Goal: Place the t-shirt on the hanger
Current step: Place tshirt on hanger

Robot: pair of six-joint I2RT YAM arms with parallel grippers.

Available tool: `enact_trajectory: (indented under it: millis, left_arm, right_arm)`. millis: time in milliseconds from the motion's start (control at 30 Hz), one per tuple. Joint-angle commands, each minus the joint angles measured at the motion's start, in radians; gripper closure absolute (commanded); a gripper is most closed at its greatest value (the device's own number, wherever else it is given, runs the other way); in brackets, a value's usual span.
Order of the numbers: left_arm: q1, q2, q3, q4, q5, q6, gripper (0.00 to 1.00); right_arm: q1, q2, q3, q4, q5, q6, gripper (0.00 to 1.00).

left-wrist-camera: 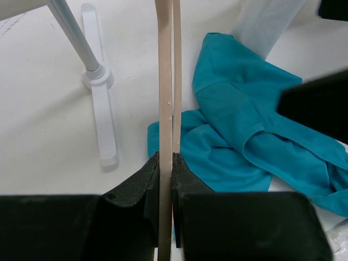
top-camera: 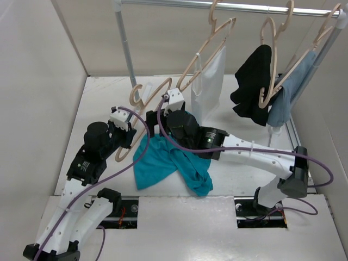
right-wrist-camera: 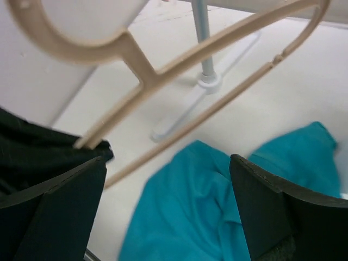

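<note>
rack (top-camera: 128, 49) at the back of the table (top-camera: 103, 98) carries three hangers on its rail (top-camera: 244, 7): one with a white cloth (top-camera: 209, 81), one with a black garment (top-camera: 253, 87), one with a grey-blue cloth (top-camera: 288, 92). all three hang clear of the arms.

the hanger (left-wrist-camera: 163, 81), pale wood, is off the rack. left gripper (left-wrist-camera: 166, 157) is clamped on it. in the left wrist view the two thin bars run edge-on straight up between the fingers (left-wrist-camera: 136, 185), which are closed against the wood with no gap showing. in the top view the hanger sits tilted, with the hook end up toward the back and the low end down by the left arm's wrist.

t-shirt (top-camera: 160, 163) is teal and lies crumpled in a heap on the table, front centre, between the two arms. it is not on the hanger. its left edge is just beside the hanger's low end. the bars cross that edge in the left wrist view, but i cannot tell whether they touch. most of the cloth lies to the right of the left gripper.

right gripper (right-wrist-camera: 167, 163) has its fingers (right-wrist-camera: 272, 212) spread wide and holds nothing. in its own camera the t-shirt fills the space below and between the fingers, apart from them. the hanger's hook and shoulders cross the upper part of that view, beyond the fingertips. in the top view the right arm reaches over the back part of the t-shirt, its wrist close to the hanger's hook end.

rack foot (left-wrist-camera: 100, 109) stands on the table to the left of the hanger, apart from the t-shirt.
</note>
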State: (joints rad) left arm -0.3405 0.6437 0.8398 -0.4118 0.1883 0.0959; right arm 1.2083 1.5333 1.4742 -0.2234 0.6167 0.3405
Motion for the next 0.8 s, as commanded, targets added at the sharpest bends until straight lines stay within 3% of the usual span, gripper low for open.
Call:
enact_trajectory:
  millis: [0,533,767]
  left_arm:
    - [-0.005,0.005,0.002,0.073,0.011,-0.015,1.0]
    - [-0.005,0.036,-0.007,0.082,-0.01,0.004,1.0]
    - [-0.005,0.036,-0.025,0.082,-0.01,0.004,1.0]
  right_arm:
    - [-0.049,0.073,0.077,0.064,-0.135,0.161,0.01]
    - [-0.087,0.254,0.225,0.111,-0.192,0.27,0.08]
    - [-0.096,0.254,0.225,0.121,-0.201,0.311,0.09]
